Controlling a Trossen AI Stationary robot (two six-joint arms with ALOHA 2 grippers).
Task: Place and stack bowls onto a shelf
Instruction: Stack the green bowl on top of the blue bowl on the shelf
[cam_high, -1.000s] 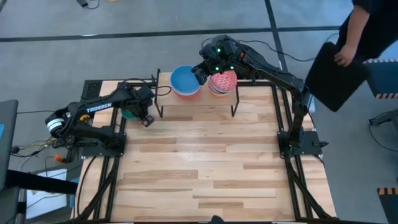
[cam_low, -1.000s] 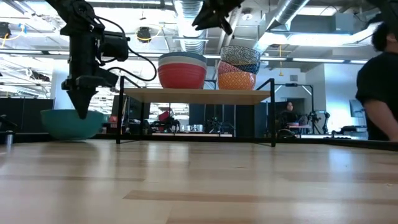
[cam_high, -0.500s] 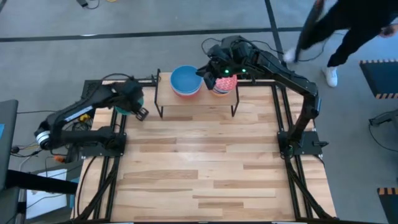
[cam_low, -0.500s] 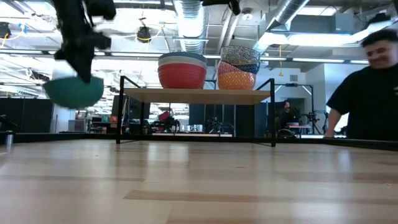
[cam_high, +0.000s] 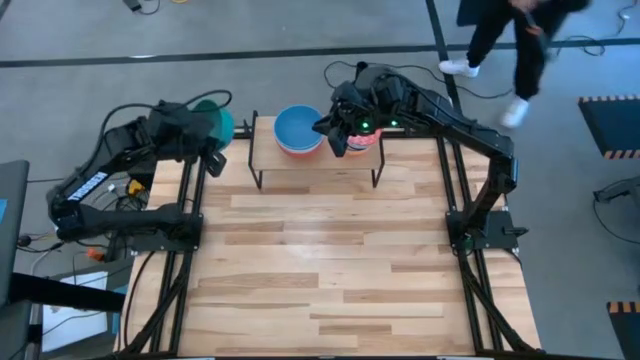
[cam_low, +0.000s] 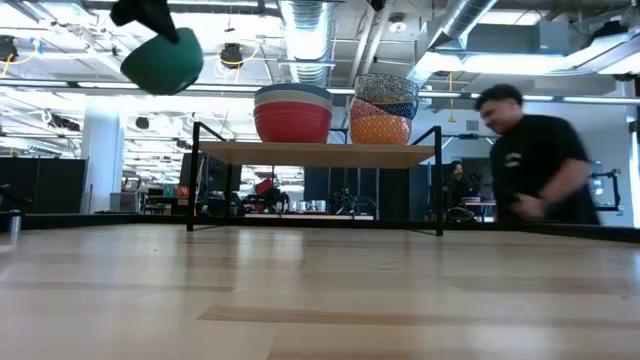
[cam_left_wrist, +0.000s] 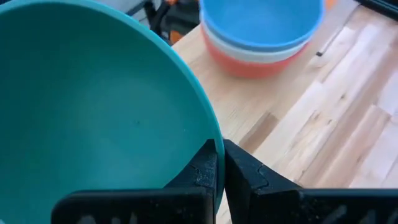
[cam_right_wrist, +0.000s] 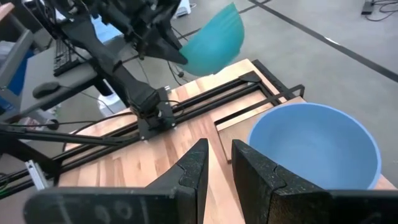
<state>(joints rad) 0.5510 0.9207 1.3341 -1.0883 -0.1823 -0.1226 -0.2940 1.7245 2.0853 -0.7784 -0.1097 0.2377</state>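
The left gripper (cam_high: 212, 150) is holding the green bowl (cam_high: 217, 120) by its rim, well up in the air off the left end of the shelf (cam_high: 315, 158); in the left wrist view the two fingers (cam_left_wrist: 205, 171) are pinching the bowl's wall (cam_left_wrist: 93, 118) between them, closed tight on it. In the low view the green bowl (cam_low: 162, 63) is hanging tilted, higher than the shelf board (cam_low: 318, 153) and to the side of it, touching nothing but the gripper. On the shelf two stacks are sitting side by side. The stack nearer the green bowl is showing a blue bowl (cam_high: 298, 128) on top, with a cream-white bowl (cam_low: 292, 98) under it and a red bowl (cam_low: 292, 122) at the bottom. The other stack (cam_low: 384, 108) is made of patterned bowls, an orange speckled one (cam_low: 380, 129) lowest, and from above it is mostly hidden by the right arm. The right gripper (cam_high: 337, 137) is hovering over the shelf between the two stacks, its jaws standing slightly apart and gripping nothing, as the right wrist view shows with the fingers (cam_right_wrist: 189, 171) parted above the blue bowl (cam_right_wrist: 314, 146) and the table (cam_right_wrist: 155, 162). A person (cam_low: 530, 165) is passing behind the table (cam_high: 330, 270) on the right arm's side.
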